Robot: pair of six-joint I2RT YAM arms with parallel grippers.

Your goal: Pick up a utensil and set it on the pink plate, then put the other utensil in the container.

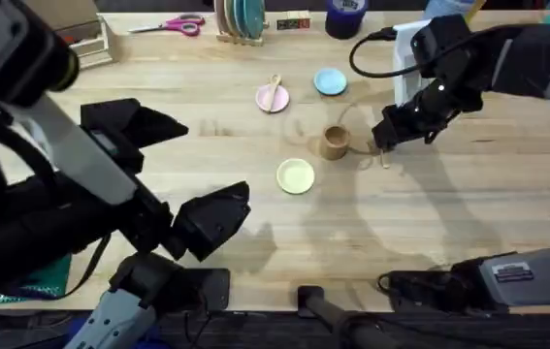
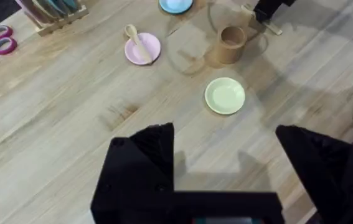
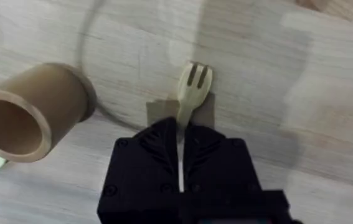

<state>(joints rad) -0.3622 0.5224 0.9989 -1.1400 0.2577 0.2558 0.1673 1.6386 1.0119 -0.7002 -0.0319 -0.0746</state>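
The wooden fork (image 3: 193, 85) is held by its handle between the closed fingers of the right gripper (image 3: 180, 144), and its tines point away from the gripper, over the bare wood of the table (image 1: 469, 204). In the overhead view the right gripper (image 1: 383, 145) is just beside the tan container (image 1: 334, 142), on its right side. The container stands upright and its open mouth is empty. The wooden spoon (image 1: 274, 91) lies on the pink plate (image 1: 266, 101), further back on the table, with the light blue plate (image 1: 330, 82) near it and the pale yellow plate (image 1: 296, 175) in front of the container. The left gripper (image 2: 226, 143) hangs above the table on the left side, its fingers wide apart and holding nothing
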